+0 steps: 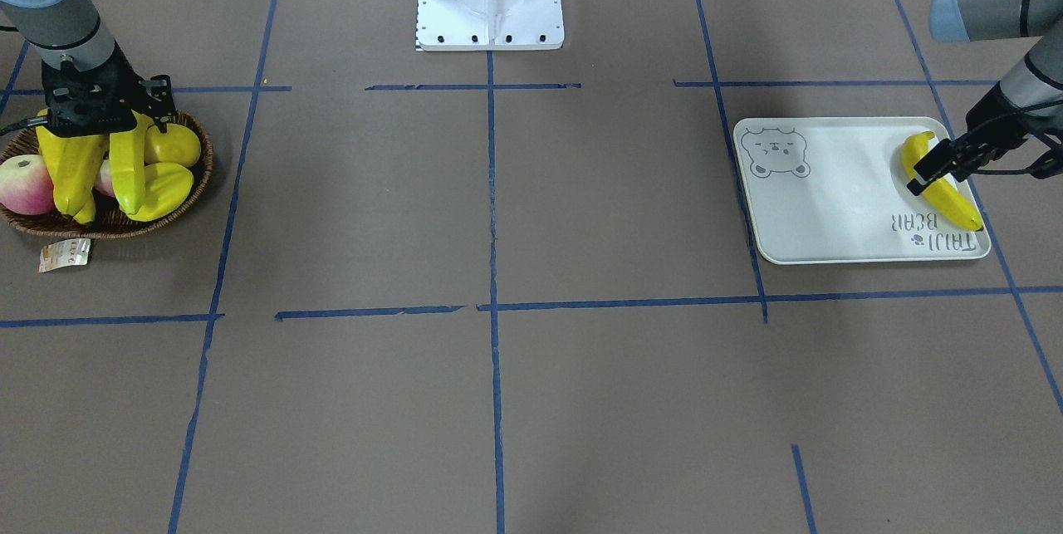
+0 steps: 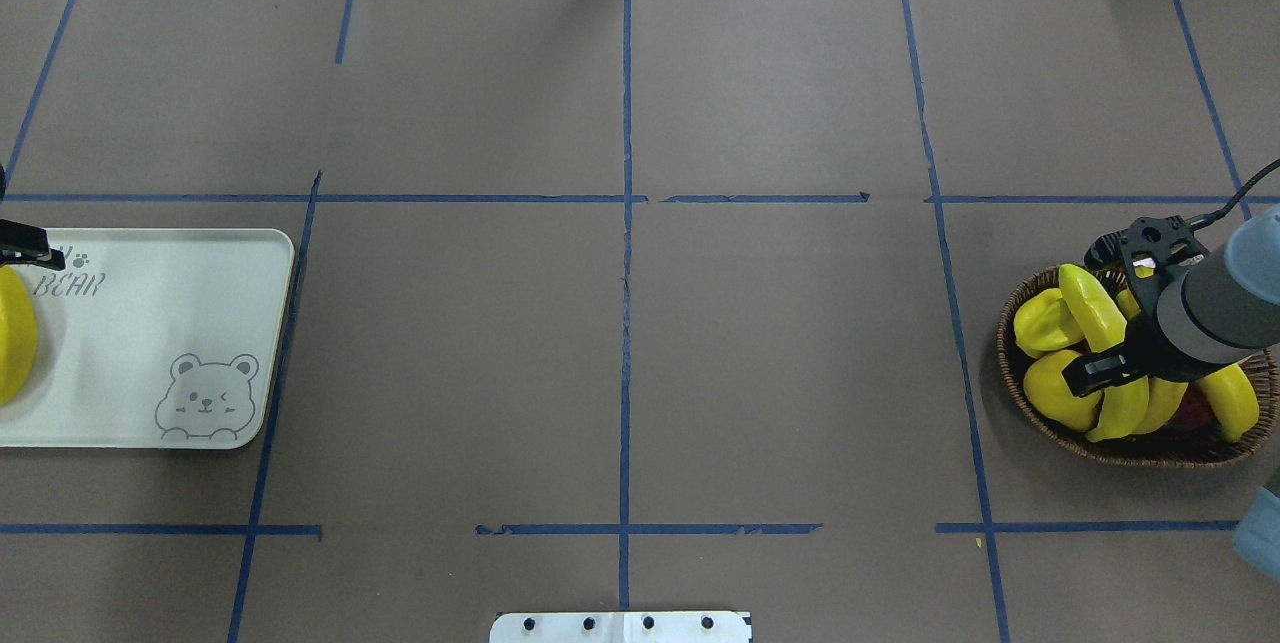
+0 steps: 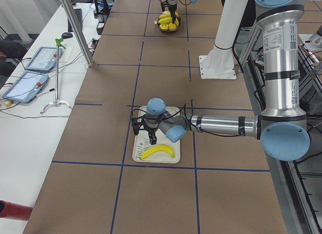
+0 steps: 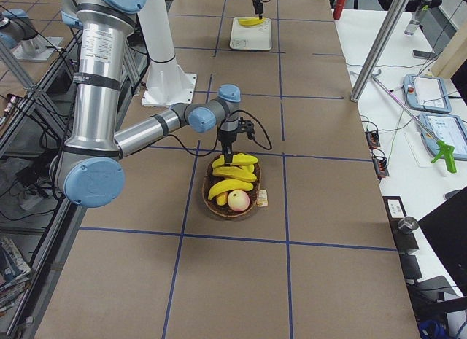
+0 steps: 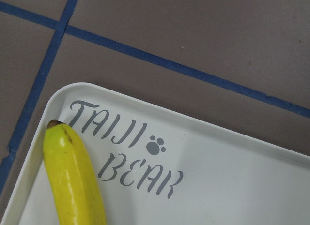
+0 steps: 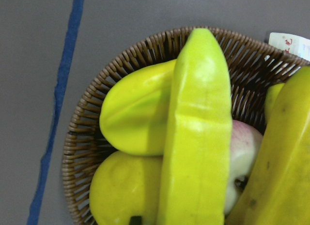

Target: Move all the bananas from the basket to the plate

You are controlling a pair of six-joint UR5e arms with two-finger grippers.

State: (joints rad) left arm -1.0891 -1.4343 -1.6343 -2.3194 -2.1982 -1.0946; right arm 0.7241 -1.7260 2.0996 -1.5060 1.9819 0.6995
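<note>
Left hand [image 1: 934,171] hovers over the plate [image 1: 830,193], one banana [image 1: 955,203] lying flat just beneath it. Across the desk [image 1: 498,210], right hand [image 2: 1110,363] dips into the basket [image 2: 1130,450], three bananas [image 1: 71,173] directly under it. The left hand is wide open, the right one is closing.

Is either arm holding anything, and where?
The right end effector is still closing on a banana near its middle, over the basket. The left end effector holds nothing; another banana lies on the plate.
</note>
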